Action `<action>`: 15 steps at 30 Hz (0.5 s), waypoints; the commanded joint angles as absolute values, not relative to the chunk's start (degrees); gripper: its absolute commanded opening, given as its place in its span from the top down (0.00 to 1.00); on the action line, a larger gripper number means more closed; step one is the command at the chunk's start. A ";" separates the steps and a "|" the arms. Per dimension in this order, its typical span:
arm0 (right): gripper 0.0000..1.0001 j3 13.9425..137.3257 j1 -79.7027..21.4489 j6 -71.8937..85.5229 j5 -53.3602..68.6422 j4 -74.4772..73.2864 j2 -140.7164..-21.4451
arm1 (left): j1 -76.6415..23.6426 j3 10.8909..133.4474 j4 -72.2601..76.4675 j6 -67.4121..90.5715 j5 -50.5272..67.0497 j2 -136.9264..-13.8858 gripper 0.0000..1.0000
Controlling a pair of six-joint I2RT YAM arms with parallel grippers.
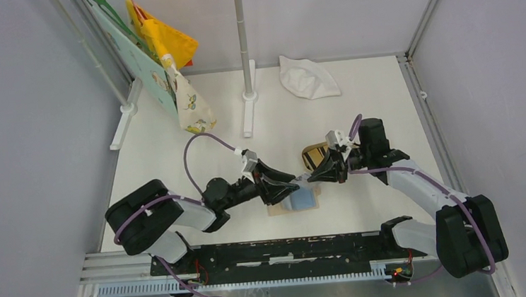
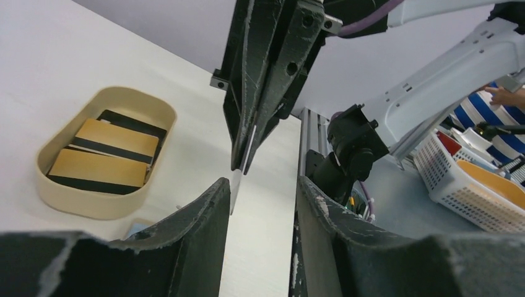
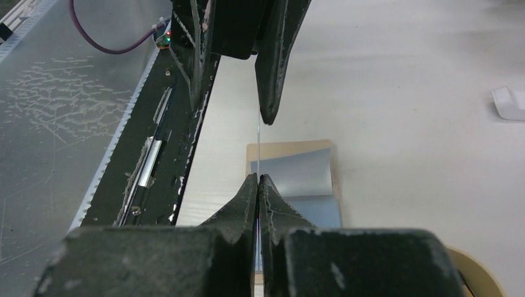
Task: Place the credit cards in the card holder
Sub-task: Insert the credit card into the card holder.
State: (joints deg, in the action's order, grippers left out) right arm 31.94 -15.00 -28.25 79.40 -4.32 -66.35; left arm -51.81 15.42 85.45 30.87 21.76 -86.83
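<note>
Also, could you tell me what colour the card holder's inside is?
The card holder has a light blue lining, clearest in the right wrist view.

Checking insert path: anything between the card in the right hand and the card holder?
Only the left hand: open, its fingers flank the card's free edge over the open card holder. Nothing else visible.

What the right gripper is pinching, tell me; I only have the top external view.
Observer: A thin grey-white card, edge-on, clamped in the right gripper.
Operator: Report the left gripper.
Observer: The left gripper is open, with the card's other end between its fingers.
Operator: List the tray's contents.
Observer: The tray holds two orange cards with black stripes, lying over a black card.
</note>
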 commanded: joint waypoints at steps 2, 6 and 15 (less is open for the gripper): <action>0.96 33.57 -15.74 -28.12 81.97 -1.74 -66.18 | -53.34 17.14 90.96 25.98 22.94 -89.64 0.51; 0.96 33.31 -15.89 -28.17 81.89 -1.54 -65.83 | -53.39 17.35 90.93 24.48 22.24 -91.74 0.58; 0.82 32.37 -16.95 -25.91 77.32 -0.38 -66.42 | -53.25 19.23 88.16 24.78 24.35 -91.35 0.98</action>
State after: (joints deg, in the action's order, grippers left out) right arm 31.94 -15.90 -26.74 78.48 -3.73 -66.41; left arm -53.06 17.10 85.36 27.46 23.11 -92.86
